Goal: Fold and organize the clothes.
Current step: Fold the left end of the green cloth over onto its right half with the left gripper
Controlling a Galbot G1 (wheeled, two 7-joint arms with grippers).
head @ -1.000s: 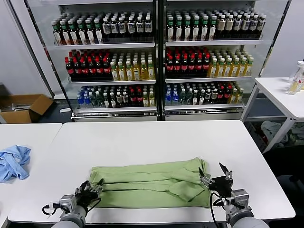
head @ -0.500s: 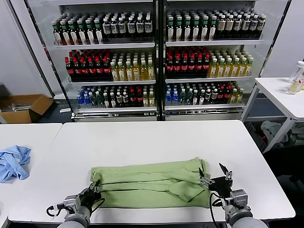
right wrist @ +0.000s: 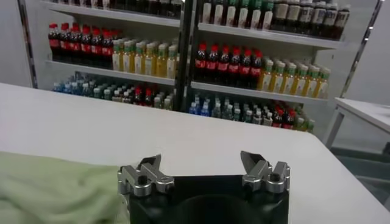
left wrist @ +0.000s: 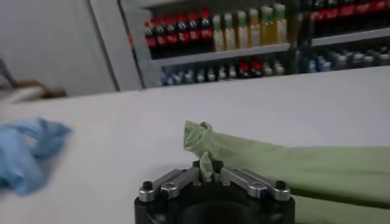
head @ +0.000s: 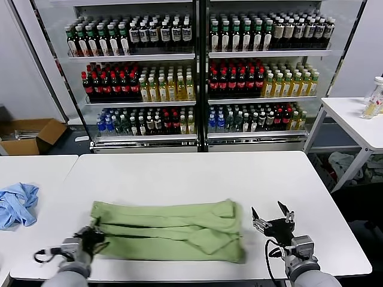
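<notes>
The light green shirt (head: 167,230) lies folded into a long band near the white table's (head: 197,176) front edge. Its print and buttons are hidden. My left gripper (head: 90,238) is shut on the shirt's left end; in the left wrist view a pinch of green cloth (left wrist: 206,163) sticks up between the closed jaws of this gripper (left wrist: 207,173). My right gripper (head: 272,220) is open and empty, a little right of the shirt's right end. In the right wrist view the gripper (right wrist: 204,167) shows spread jaws, with the shirt (right wrist: 55,189) off to one side.
A crumpled blue cloth (head: 17,203) lies on the neighbouring table at the left. Drink coolers (head: 197,72) full of bottles stand behind the table. Another white table (head: 359,119) stands at the right, a cardboard box (head: 30,134) on the floor at the left.
My left gripper has pulled the shirt leftward along the table. The shirt's right end has slid away from the right gripper, which stays in place and open.
</notes>
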